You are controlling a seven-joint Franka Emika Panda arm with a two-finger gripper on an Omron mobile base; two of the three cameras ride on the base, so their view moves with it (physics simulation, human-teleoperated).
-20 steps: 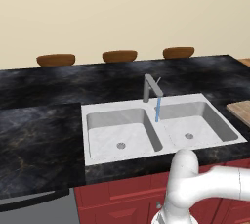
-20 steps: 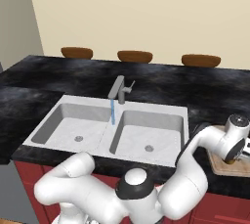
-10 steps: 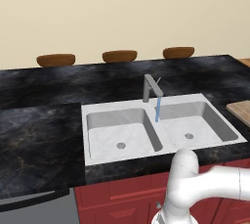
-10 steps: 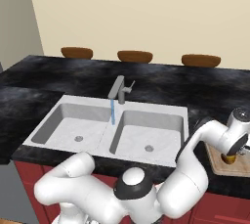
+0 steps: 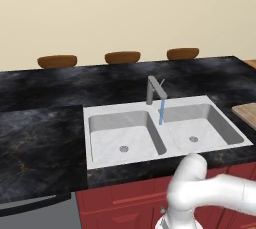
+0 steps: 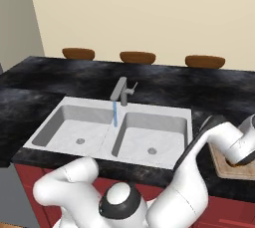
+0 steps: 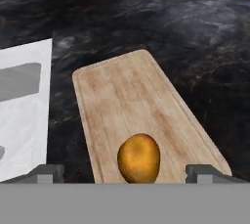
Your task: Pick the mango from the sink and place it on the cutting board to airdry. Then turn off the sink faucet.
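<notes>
Left base view: the sink fills the middle of the frame, a white-grey double basin set in the black marbled counter, with a round drain in each basin. The sink faucet stands at the back rim above the divider, and a thin blue stream of water falls from its spout. A corner of the cutting board shows at the right edge. Three brown bowl-like shapes line the far edge of the counter in the upper part of the frame.

Right base view: the water runs from the faucet at centre. The white arm bends toward the right edge, its wrist over the cutting board at lower right.

Hand view: the board runs from the upper middle down to the bottom of the frame. The mango lies on it at bottom centre — orange-yellow, resting on the wood. The gripper is spread wide, one dark fingertip at lower left and one at lower right, neither touching the fruit. A corner of the sink shows at the left edge.
</notes>
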